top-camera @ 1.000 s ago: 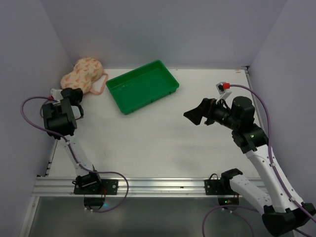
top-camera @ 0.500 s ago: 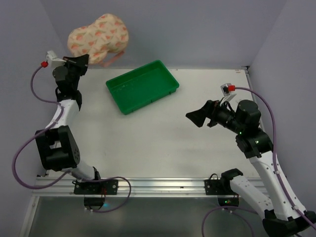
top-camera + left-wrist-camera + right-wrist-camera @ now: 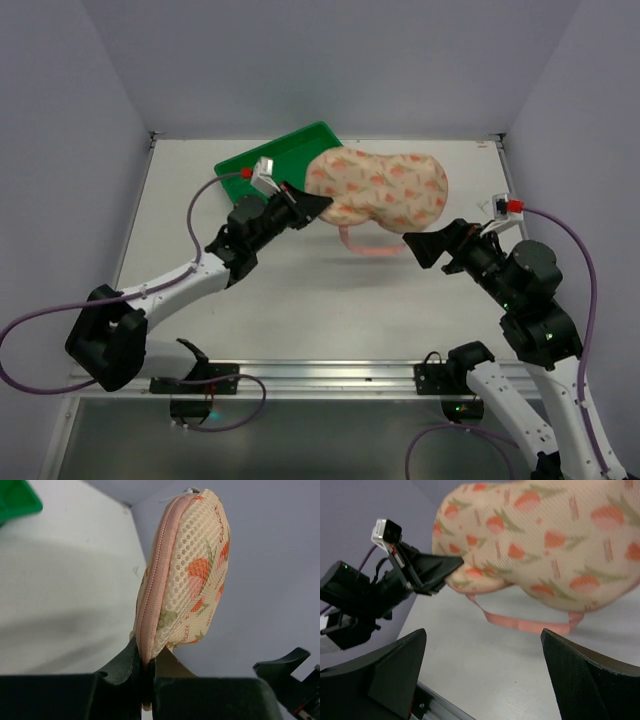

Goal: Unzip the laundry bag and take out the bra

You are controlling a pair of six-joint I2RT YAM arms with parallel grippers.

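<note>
The laundry bag is a cream-pink printed peanut-shaped case, zipped shut and held in the air over the middle of the table. My left gripper is shut on its left end, pinching the pink zip trim. Its pink loop hangs below. My right gripper is open and empty, just below the bag's right end. In the right wrist view the bag fills the top, with the loop under it. The bra is hidden.
A green rectangular tray lies at the back, partly hidden behind the bag and the left arm. Grey walls stand on three sides. A metal rail runs along the near edge.
My left arm has swung the bag from the far left corner, up and over, to the middle of the table. My right gripper has moved a little to the right.
</note>
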